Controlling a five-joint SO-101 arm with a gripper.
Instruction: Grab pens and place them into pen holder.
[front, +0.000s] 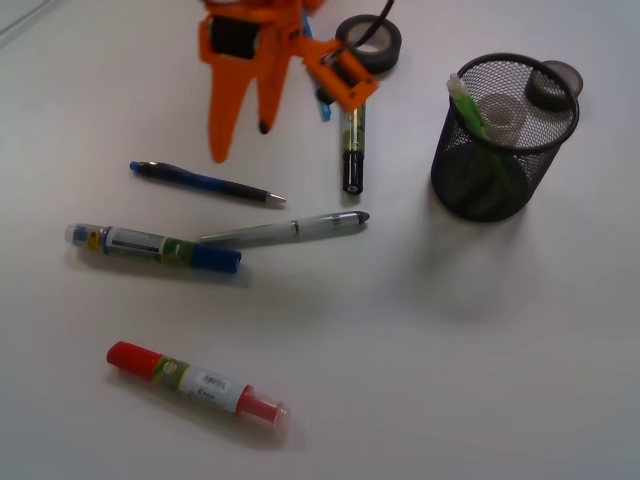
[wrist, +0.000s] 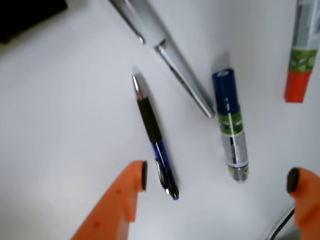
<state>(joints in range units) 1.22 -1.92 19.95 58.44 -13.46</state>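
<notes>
A white tabletop (front: 480, 380) is seen from the front, with an orange robot arm reaching down from the far edge. Its pincer (front: 243, 140) hangs above the tabletop with its two orange prongs spread wide apart, and it holds nothing. In the wrist view the two black-tipped fingertips (wrist: 144, 175) sit at the near left and near right, with a wide gap between them.

Just near of the pincer lies a dark blue pen (front: 207, 183) with a black grip and silver tip, slanting down to the right. In the wrist view it lies beside the left fingertip, not touching it. Near of that pen, a silver-grey pen (front: 285, 230) lies almost level. At its left end, close to or touching it, rests a thick marker with a blue cap (front: 152, 246). A thick red-capped marker (front: 196, 382) lies apart at the near left.

To the right of the pincer a dark marker with a green label (front: 352, 150) lies pointing near to far, its far end under the orange arm. A black tape roll (front: 369, 42) sits at the far edge.

The black wire-mesh pen holder (front: 470, 185) stands upright at the far right, well apart from the pincer. A lime green pen (front: 466, 103) leans inside it against the left wall.
</notes>
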